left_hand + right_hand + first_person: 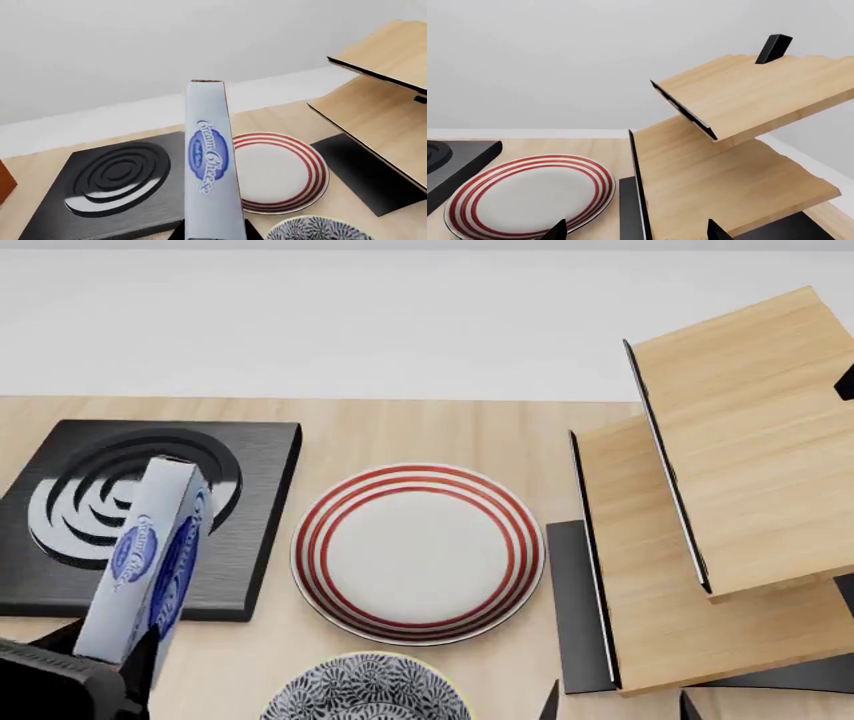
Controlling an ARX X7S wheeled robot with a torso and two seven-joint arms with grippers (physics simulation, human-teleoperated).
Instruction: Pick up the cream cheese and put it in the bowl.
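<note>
The cream cheese (150, 560) is a light-blue and silver box with a dark blue oval logo. My left gripper (100, 665) is shut on it and holds it above the table at the front left, over the near edge of the black burner plate. In the left wrist view the box (210, 160) stands up between the two black fingertips (179, 231). The bowl (363, 690), dark blue and white patterned, sits at the front edge just right of the box; it also shows in the left wrist view (320, 229). My right gripper (637, 231) is open and empty, low over the table by the shelf.
A white plate with red rings (418, 552) lies in the middle, behind the bowl. A black burner plate (147, 510) lies at the left. A wooden two-tier shelf (721, 500) on a black base fills the right side. A white wall runs behind the table.
</note>
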